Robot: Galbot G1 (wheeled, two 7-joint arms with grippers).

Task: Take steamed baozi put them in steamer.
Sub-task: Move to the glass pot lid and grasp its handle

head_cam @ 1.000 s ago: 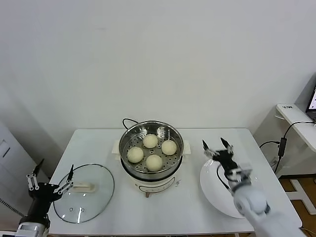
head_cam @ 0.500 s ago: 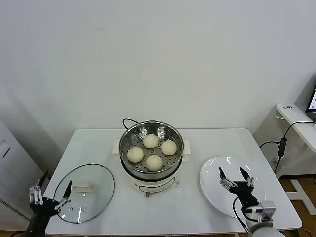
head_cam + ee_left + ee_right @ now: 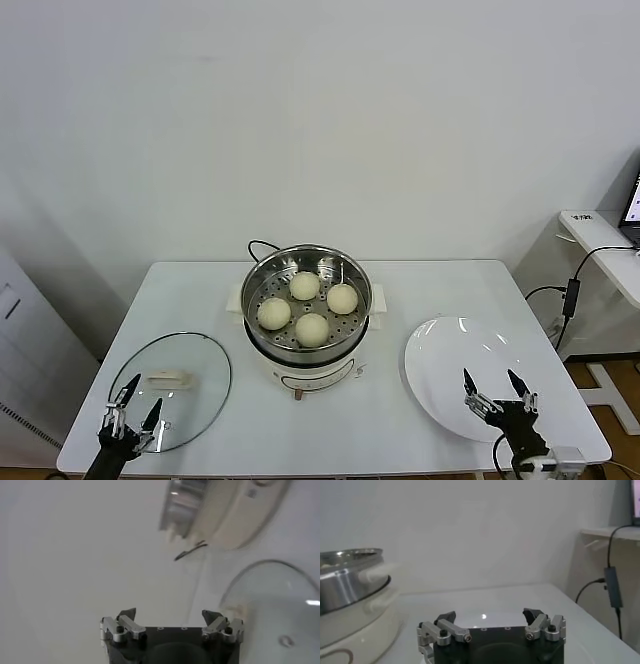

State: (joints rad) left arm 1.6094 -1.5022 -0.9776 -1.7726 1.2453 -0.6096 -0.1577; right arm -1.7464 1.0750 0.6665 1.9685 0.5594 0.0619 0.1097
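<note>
wall: plain white | table: white | side desk: right

A plain test room or lab, not a home kitchen: a bare white wall fills the upper frame, a white rectangular table stands alone, and at far right a white desk trails black cables

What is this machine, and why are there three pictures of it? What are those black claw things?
It is a robot with two arms. One picture comes from a camera on its head, the other two from cameras on its wrists. The claws are its end effectors: the left end effector and the right end effector, both open and holding nothing. On the white table stands a shiny steel steamer with four round cream-white buns inside, beside a round glass lid and a bare flat white plate.
</note>
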